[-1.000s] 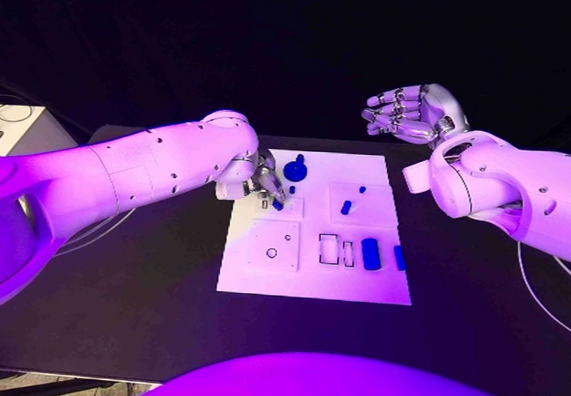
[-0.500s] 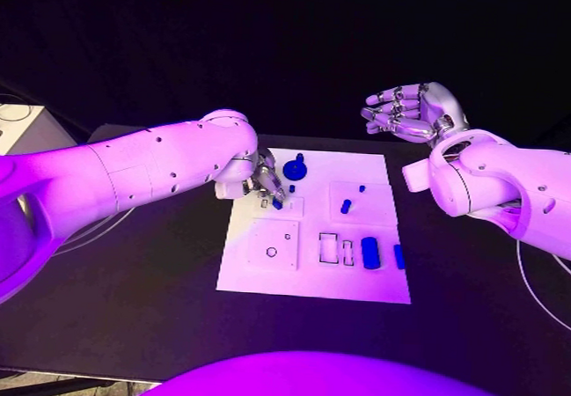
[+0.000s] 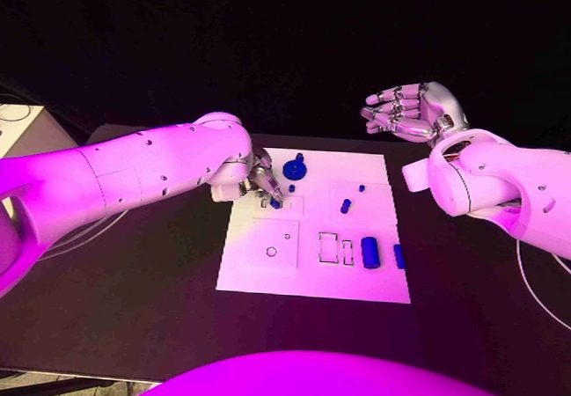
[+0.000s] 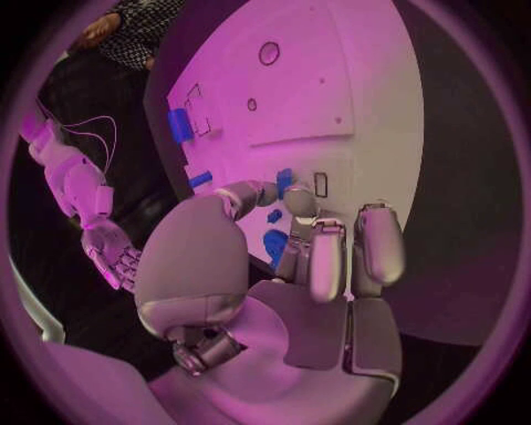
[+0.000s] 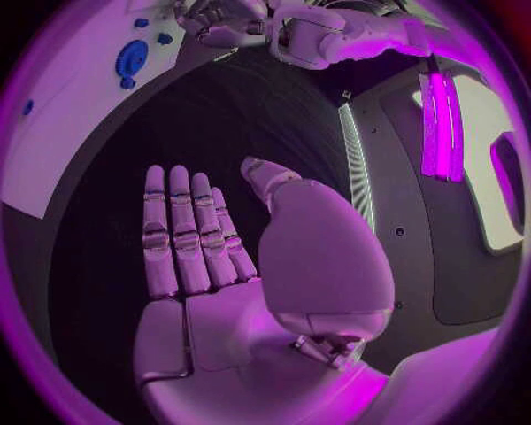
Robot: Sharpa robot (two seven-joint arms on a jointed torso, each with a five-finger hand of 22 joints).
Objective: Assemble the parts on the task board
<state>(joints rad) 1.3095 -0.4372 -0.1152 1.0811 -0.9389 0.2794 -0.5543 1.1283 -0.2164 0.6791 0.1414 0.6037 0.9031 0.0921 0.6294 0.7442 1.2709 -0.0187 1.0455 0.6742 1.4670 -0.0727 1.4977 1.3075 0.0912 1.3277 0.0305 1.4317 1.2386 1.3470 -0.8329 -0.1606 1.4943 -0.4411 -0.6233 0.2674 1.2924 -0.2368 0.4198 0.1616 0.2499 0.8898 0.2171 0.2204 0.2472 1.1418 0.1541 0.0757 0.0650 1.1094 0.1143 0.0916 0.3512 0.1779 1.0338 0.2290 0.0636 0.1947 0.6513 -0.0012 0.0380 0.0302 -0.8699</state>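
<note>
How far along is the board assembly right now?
Early. The left hand pinches a small blue part over the task board. Right hand is raised, empty. Blue disc and two blocks lie loose; the rectangular slots are empty.

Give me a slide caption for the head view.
Left hand pinches a small blue part over the task board; right hand raised.

Task board (image 3: 310,283): white plate with thin dark outlined slots. Parts: blue; a round disc part (image 3: 295,170) near the board's far edge, a cylinder part (image 3: 371,253) near its right edge. Table (image 3: 142,306): black. Both arms white; hands silver.
</note>
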